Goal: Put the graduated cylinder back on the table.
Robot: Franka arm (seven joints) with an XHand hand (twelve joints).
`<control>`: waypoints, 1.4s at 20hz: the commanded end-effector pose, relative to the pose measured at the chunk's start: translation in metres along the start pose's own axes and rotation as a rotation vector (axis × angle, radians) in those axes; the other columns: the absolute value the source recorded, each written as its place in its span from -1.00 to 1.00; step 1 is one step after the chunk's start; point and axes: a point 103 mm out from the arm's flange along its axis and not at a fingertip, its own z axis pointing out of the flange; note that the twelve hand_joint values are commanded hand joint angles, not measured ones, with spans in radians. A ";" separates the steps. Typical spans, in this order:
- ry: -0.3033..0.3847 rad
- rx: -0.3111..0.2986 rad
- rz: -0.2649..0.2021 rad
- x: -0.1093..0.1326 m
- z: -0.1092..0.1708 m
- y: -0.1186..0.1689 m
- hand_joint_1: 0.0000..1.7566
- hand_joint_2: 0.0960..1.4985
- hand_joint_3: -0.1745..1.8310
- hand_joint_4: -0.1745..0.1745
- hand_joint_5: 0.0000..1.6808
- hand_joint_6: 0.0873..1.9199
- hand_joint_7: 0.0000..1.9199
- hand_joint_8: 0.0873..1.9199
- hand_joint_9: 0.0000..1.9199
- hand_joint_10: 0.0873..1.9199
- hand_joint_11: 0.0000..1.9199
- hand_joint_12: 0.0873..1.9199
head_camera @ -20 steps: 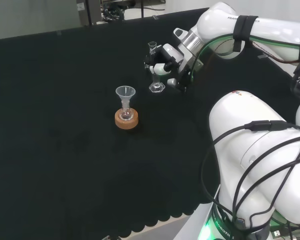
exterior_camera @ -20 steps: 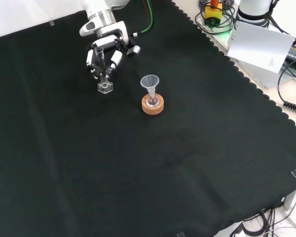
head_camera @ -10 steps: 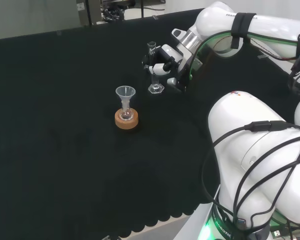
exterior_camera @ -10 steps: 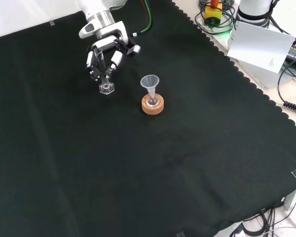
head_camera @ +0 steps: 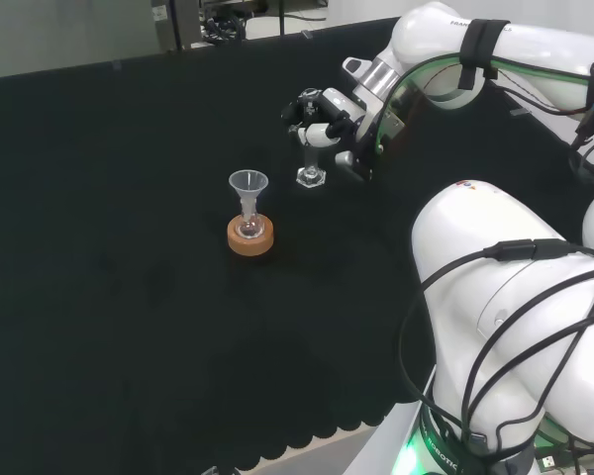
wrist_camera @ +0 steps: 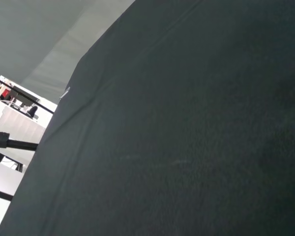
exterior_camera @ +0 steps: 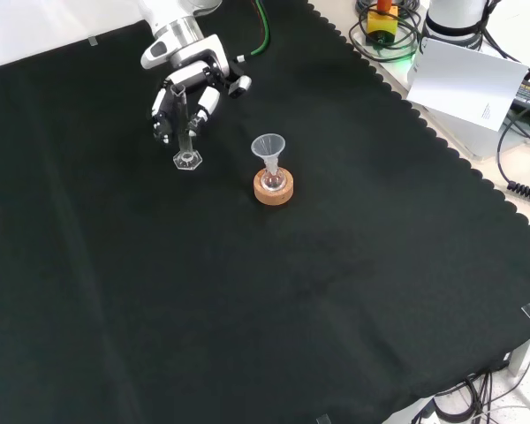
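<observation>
One cork ring stand (exterior_camera: 273, 188), near the middle of the black cloth (exterior_camera: 274, 309) in the front view, carrying one small clear flask (exterior_camera: 272, 181) with one clear funnel (exterior_camera: 268, 147) set in its neck

One graduated cylinder (exterior_camera: 185, 132), just left of the stand and slightly farther off in the front view: upright, hexagonal foot (exterior_camera: 186, 160) on or just above the cloth, contact not discernible. Judged light, rigid, smooth, breakable and prone to tip on its narrow foot; best held around the upper tube, kept vertical

One hand (exterior_camera: 187, 95), farthest: fingers curled round the cylinder's upper tube, which stands between them
</observation>
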 end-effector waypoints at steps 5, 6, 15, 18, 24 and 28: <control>-0.025 -0.036 -0.015 0.019 -0.030 -0.001 0.19 0.30 -1.00 -0.43 -0.51 -0.58 -0.53 -0.35 -0.30 -0.57 -0.53 0.30; -0.030 -0.042 -0.016 0.022 -0.037 -0.001 0.18 0.29 -1.00 -0.44 -0.53 -0.61 -0.57 -0.34 -0.35 -0.53 -0.57 0.32; -0.097 -0.088 -0.046 0.046 -0.081 -0.003 0.10 0.22 -1.00 -0.46 -0.57 -0.76 -0.72 -0.33 -0.56 -0.39 -0.77 0.38; -0.113 -0.104 -0.065 0.056 -0.092 -0.003 0.09 0.22 -1.00 -0.46 -0.56 -0.79 -0.74 -0.33 -0.60 -0.37 -0.81 0.40; -0.244 -0.115 -0.132 0.085 -0.117 -0.016 0.08 0.21 -1.00 -0.46 -0.56 -0.83 -0.78 -0.33 -0.65 -0.36 -0.87 0.41; -0.318 -0.104 -0.137 0.100 -0.135 -0.033 0.06 0.20 -1.00 -0.45 -0.56 -0.83 -0.79 -0.33 -0.66 -0.35 -0.88 0.41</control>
